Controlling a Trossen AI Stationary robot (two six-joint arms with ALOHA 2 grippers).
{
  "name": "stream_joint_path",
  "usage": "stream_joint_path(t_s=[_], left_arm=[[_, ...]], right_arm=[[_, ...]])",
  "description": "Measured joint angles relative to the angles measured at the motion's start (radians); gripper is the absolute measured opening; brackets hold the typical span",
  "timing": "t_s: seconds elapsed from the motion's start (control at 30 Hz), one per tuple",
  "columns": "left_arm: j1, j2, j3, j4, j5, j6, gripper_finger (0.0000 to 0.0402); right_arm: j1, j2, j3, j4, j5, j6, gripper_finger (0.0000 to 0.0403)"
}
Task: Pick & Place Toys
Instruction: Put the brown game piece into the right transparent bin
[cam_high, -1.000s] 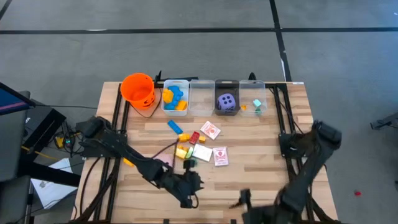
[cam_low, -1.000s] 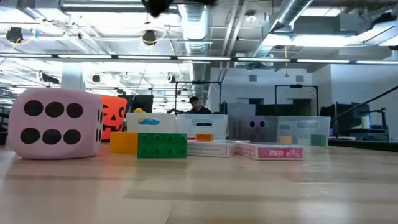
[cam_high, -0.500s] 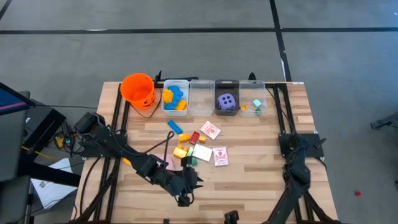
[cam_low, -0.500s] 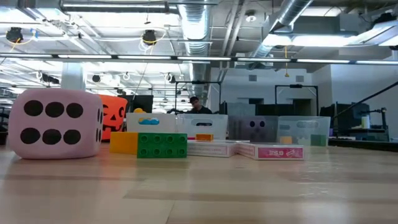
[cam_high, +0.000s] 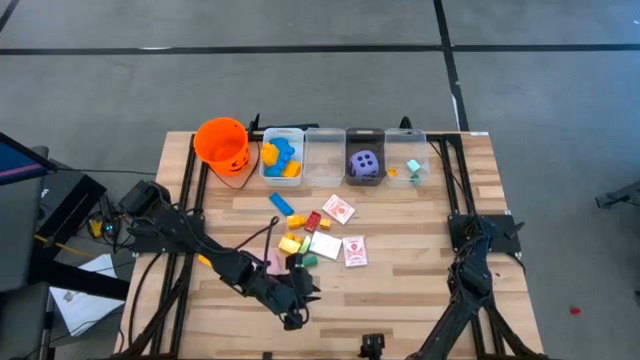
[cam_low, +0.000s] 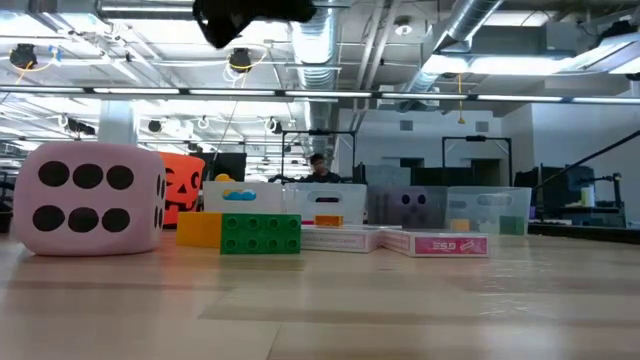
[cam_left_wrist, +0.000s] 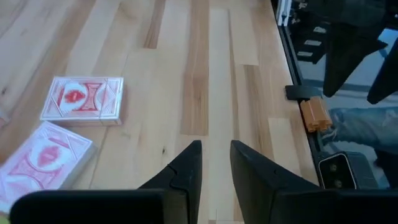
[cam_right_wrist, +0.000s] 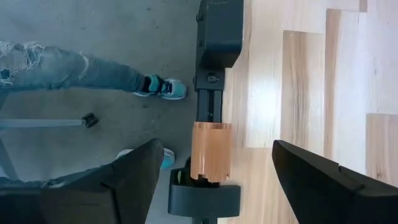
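1. Bins (cam_high: 345, 157) at the far edge already held blocks and the purple die (cam_high: 364, 163).
2. Cards (cam_high: 354, 250), loose blocks (cam_high: 299, 240) and the pink die (cam_low: 88, 198) lay mid-desk, unsorted.
3. I saw the left tool (cam_left_wrist: 216, 163) nearly closed, empty; the right tool (cam_right_wrist: 214, 171) gaped, empty, at the near edge.

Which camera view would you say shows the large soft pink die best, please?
The low view: the large soft pink die fills its left side, six-dot face forward. The high view shows only a pink sliver beside the left arm; neither wrist view shows it.
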Motion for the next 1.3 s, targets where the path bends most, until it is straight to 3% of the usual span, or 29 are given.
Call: stream_joint_path(t_s=[0.3, 1.3], left_arm=[[0.000, 0.000, -0.090, 0.057, 0.000, -0.068, 0.0076], [-0.001, 0.000, -0.090, 0.084, 0.000, -0.085, 0.0076]], right_arm=[[-0.005, 0.000, 0.000, 0.000, -0.025, 0.024, 0.0300], [-0.012, 0.000, -0.029, 0.018, -0.029, 0.052, 0.0300]])
